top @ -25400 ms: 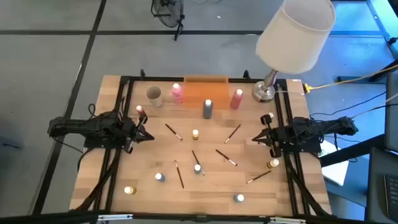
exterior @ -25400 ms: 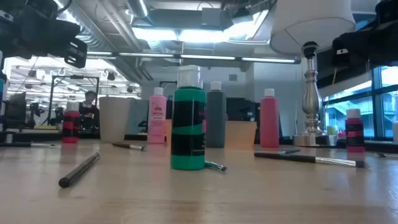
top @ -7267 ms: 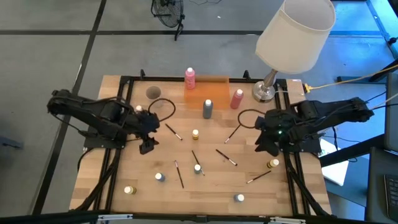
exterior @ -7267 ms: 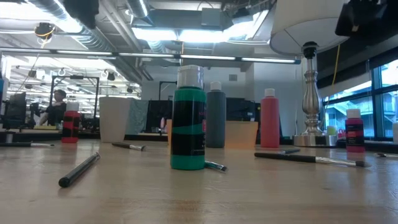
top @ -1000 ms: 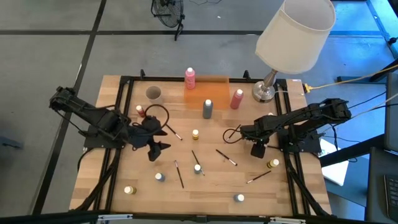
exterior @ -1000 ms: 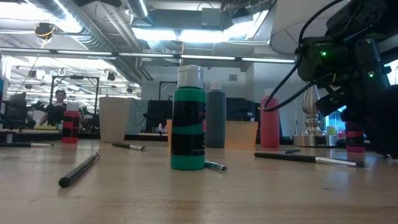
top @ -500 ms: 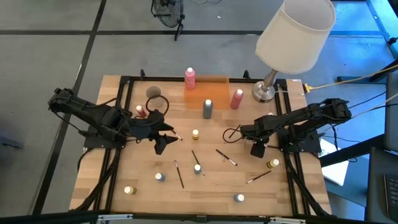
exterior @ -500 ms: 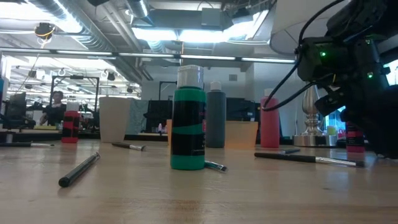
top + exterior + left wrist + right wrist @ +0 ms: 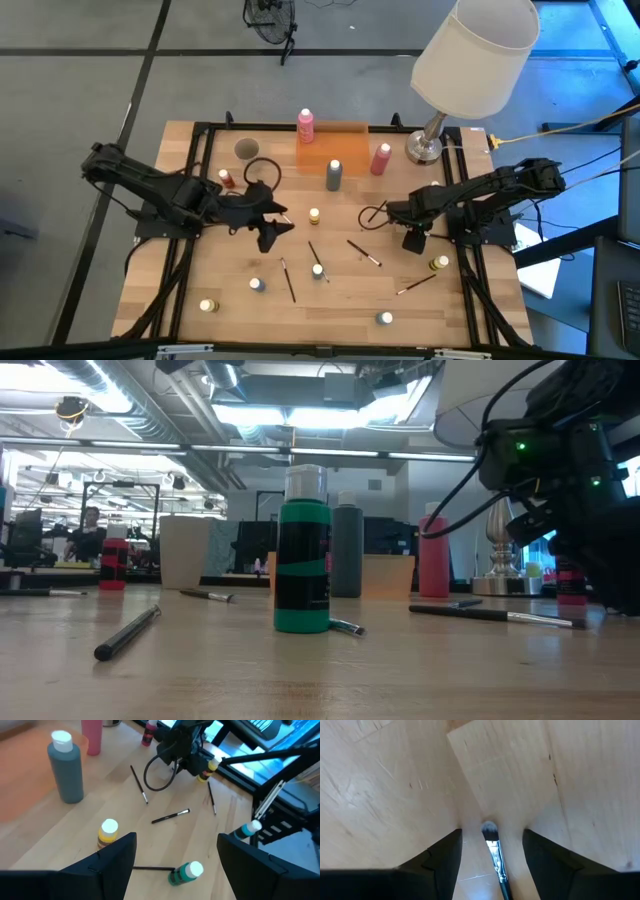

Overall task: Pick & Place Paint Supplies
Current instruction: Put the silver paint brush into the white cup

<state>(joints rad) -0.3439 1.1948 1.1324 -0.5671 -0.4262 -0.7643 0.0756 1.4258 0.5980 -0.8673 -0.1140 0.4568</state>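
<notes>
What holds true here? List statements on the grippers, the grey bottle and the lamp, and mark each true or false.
1. The right gripper is open, with a thin dark brush between its fingers. True.
2. The left gripper is shut on the small yellow-lidded pot. False: it is open and holds nothing; the pot stands on the wooden table ahead of it.
3. The tall grey white-capped bottle lies on its side. False: it stands upright.
4. The silver-based lamp with the white shade stands at the table's far right corner. True.
</notes>
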